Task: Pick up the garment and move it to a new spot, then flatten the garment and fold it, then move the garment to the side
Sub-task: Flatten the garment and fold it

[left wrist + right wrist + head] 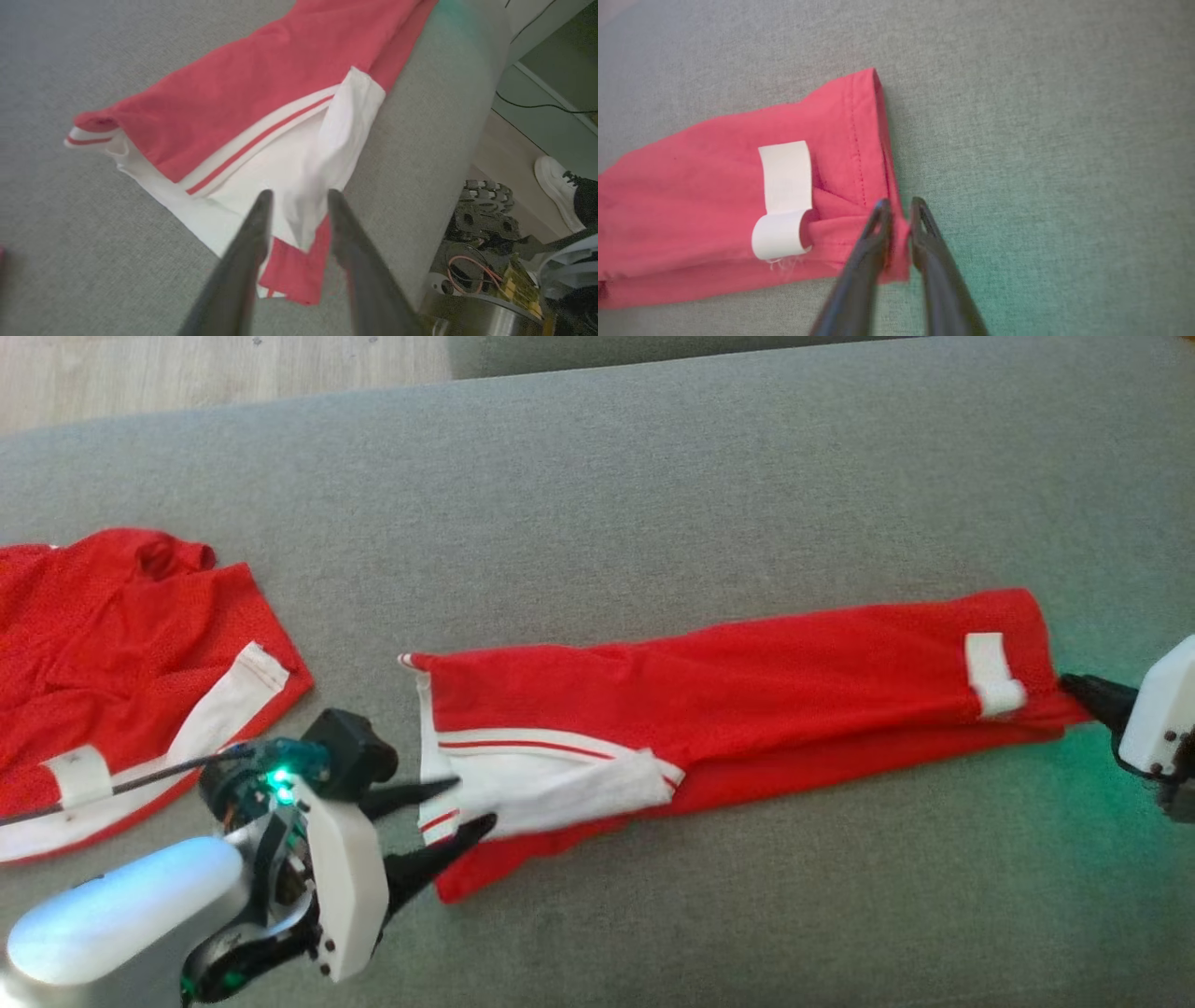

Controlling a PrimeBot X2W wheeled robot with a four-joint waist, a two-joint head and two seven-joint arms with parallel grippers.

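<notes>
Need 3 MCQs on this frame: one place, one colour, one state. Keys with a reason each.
1. In the head view, where does the second garment lie relative to the folded garment?
A. To its left, apart from it
B. On top of it
C. To its right

2. What colour is the tag near the folded garment's right end?
A. Black
B. White
C. Blue

3. How does the left pincer stand?
A. Shut on the tag
B. Lifting the folded garment into the air
C. Open, fingers apart at the white panel

Answers:
1 A: grey cushion shows between the two garments.
2 B: it is a white loop on red cloth.
3 C: the left wrist view shows a clear gap between its fingers.
</notes>
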